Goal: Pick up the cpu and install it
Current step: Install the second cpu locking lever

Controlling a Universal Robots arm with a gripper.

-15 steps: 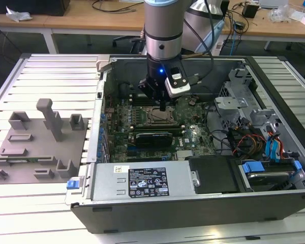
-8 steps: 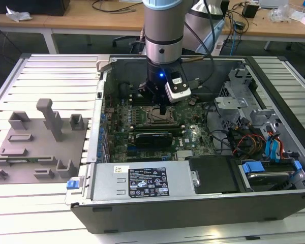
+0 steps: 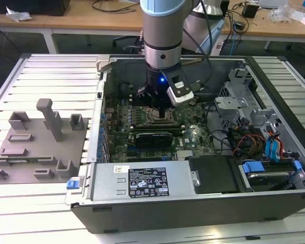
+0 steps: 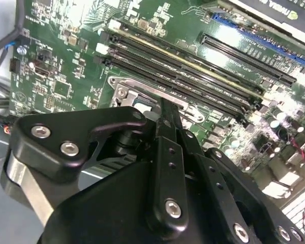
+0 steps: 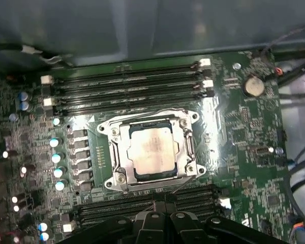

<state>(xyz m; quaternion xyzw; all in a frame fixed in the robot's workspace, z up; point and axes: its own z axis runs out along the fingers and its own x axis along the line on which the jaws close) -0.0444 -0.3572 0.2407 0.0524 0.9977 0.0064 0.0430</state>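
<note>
The cpu (image 5: 152, 150), a flat square with a dull silvery top, lies seated in the metal-framed socket (image 5: 151, 149) on the green motherboard (image 5: 244, 147). The black gripper (image 5: 162, 211) hangs just above, fingers pressed together, empty.

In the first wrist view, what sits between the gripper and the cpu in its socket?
A bank of black memory slots crosses the green motherboard between the gripper and the socket frame holding the cpu.
</note>
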